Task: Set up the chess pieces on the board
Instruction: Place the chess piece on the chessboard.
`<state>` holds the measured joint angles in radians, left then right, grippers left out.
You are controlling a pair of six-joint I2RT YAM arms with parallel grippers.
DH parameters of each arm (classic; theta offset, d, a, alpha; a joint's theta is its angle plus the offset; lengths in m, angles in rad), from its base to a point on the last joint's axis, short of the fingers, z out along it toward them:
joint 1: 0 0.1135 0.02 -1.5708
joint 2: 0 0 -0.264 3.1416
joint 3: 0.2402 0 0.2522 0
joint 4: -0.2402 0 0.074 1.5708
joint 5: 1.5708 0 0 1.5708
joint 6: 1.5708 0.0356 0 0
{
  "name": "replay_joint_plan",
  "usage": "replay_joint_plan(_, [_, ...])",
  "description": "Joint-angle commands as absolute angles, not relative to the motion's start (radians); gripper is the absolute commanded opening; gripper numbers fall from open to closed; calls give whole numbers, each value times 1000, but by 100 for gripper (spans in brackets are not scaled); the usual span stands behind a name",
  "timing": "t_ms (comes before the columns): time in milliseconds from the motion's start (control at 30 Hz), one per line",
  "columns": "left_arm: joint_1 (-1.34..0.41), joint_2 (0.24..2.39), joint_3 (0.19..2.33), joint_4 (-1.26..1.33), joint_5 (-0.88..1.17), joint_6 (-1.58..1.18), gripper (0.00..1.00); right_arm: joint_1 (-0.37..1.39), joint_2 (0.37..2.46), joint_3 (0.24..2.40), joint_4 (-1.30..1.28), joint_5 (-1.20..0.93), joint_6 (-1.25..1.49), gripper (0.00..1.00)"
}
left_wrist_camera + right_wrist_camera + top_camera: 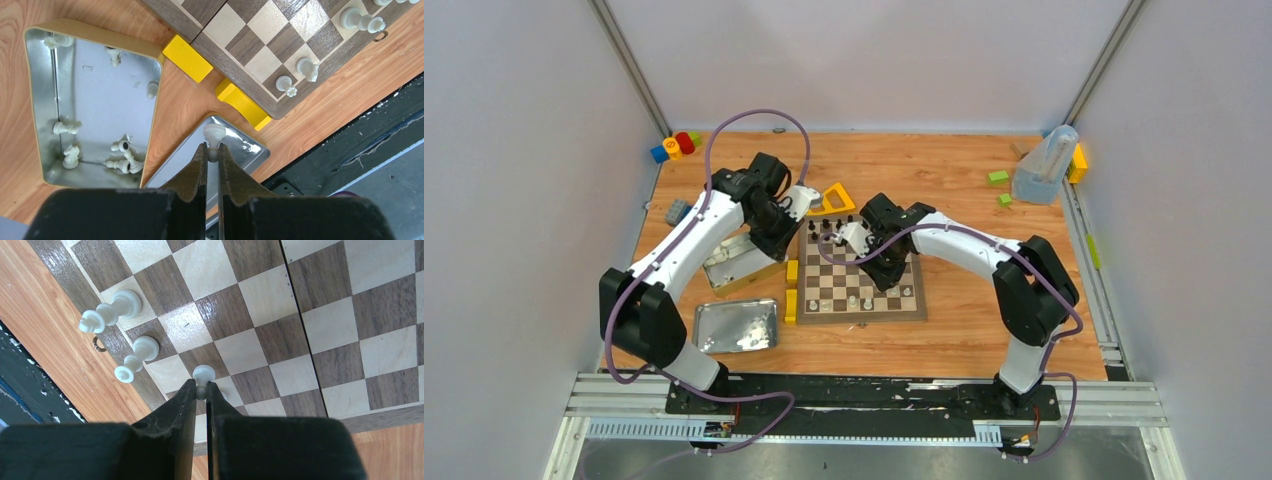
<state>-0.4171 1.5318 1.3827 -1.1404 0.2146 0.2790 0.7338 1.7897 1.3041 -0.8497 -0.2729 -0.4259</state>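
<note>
The board [864, 290] lies mid-table, with a few black chess pieces [826, 229] on its far row and white ones [854, 300] near its front edge. My left gripper [213, 147] is shut on a white pawn [214, 132], held above a flat tin lid [240, 145] left of the board [250, 30]. Several white chess pieces [122, 157] lie loose in the open tin [100, 95]. My right gripper [201, 385] is shut on another white pawn [204, 373] over the board [280, 315], near its front rows. Two white pieces [107, 314] stand close by.
Two yellow blocks [187, 57] [243, 102] sit against the board's left edge. A yellow triangle [834, 200] lies behind the board. Coloured blocks [674, 145] are at the back left. A grey-blue object [1044, 165] and green blocks [997, 178] are at the back right.
</note>
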Motion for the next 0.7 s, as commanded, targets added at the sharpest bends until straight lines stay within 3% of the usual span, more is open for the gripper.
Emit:
replay_joint_plan(0, [-414, 1535, 1385, -1142, 207, 295, 1, 748, 1806, 1349, -856, -252, -441, 0])
replay_joint_plan(433, [-411, 1554, 1390, -1147, 190, 290, 1, 765, 1835, 1354, -855, -226, -443, 2])
replay_joint_plan(667, [-410, 1561, 1393, -1150, 194, 292, 1, 767, 1836, 1361, -865, -223, -446, 13])
